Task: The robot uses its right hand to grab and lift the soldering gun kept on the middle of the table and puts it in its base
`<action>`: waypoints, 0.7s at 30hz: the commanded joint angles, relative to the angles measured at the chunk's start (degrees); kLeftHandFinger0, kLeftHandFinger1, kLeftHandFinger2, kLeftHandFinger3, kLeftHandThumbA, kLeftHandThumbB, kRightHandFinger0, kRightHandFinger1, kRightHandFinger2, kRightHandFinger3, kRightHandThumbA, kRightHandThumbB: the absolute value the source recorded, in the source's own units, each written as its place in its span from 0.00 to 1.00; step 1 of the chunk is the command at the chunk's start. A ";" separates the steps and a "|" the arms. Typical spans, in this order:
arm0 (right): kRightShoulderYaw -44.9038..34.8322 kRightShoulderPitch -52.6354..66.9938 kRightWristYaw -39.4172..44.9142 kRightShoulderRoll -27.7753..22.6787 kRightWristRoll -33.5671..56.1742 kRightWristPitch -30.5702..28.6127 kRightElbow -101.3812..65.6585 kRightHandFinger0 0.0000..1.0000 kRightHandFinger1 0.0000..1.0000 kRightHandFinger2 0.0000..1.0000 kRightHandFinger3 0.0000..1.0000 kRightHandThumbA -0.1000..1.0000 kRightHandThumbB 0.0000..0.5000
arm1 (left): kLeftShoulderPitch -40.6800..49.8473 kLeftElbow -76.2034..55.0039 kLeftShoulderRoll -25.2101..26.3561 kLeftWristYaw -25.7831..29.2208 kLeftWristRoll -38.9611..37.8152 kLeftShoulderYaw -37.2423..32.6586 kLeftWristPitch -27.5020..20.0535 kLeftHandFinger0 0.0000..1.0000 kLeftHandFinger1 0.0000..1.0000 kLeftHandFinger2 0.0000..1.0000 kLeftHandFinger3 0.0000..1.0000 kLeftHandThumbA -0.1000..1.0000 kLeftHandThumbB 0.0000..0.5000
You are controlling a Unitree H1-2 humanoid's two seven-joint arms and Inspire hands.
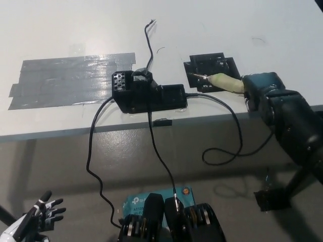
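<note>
Black right hand (262, 93) at the table's near right edge, closed around the rear of the soldering gun (222, 82), holding it nearly level with the pale handle pointing left and the thin metal tip over the near-left part of the black base (212, 67); whether tip and base touch, not discernible. Base well in from the table (262, 25) edge, with bare white surface behind and to its right. Just left of it, a black box (146, 93) near the front edge, cables running off it and over the rim, one looping below the gun. Farther left, grey tape strips (70, 80), flat on the tabletop. White left hand (38, 219) at the lower left, in front of the table and about level with its top, fingers spread, holding nothing, partly cut off by the frame.
</note>
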 commanded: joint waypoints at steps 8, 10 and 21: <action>7.97 8.22 12.24 1.48 -3.77 1.39 4.56 0.37 0.40 0.40 0.63 0.13 0.43 | -0.96 -0.98 3.85 -4.55 -0.35 0.03 -2.06 1.00 1.00 1.00 1.00 1.00 0.58; 10.38 8.70 10.25 0.75 -7.07 2.45 2.25 0.08 0.24 0.29 1.00 0.16 0.03 | -1.17 -0.32 3.95 -5.09 -0.26 -0.02 -2.49 1.00 1.00 1.00 1.00 1.00 0.62; 6.46 17.74 -12.00 -1.88 -10.51 2.61 -6.51 0.00 0.33 0.60 0.34 0.22 0.00 | 0.14 -0.55 4.31 -6.00 0.32 -0.29 -3.61 1.00 1.00 1.00 1.00 1.00 0.64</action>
